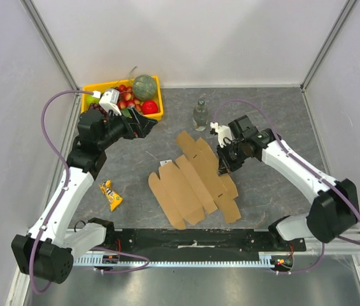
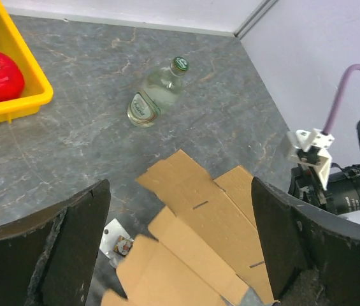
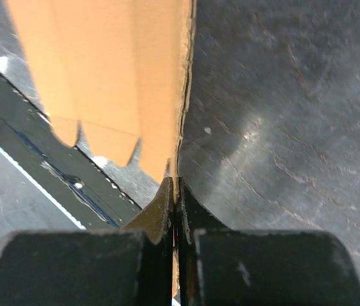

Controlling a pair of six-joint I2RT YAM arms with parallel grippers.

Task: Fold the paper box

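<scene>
The paper box (image 1: 192,182) is a flat brown die-cut cardboard sheet with flaps, lying in the middle of the table. My right gripper (image 1: 221,168) is at the sheet's right edge. In the right wrist view, its gripper (image 3: 176,191) is shut on that thin cardboard edge, and the sheet (image 3: 103,76) runs away from the jaws. My left gripper (image 1: 146,125) hovers above the table beside the yellow basket, up and left of the sheet. In the left wrist view, its gripper (image 2: 180,255) stands wide open with nothing between the fingers, and the cardboard (image 2: 211,217) lies below.
A yellow basket (image 1: 97,86) of fruit and vegetables stands at the back left. A clear bottle (image 1: 199,116) lies behind the sheet. An orange snack packet (image 1: 110,194) lies front left, and a small white packet (image 2: 117,239) lies by the sheet's left edge. Walls close in three sides.
</scene>
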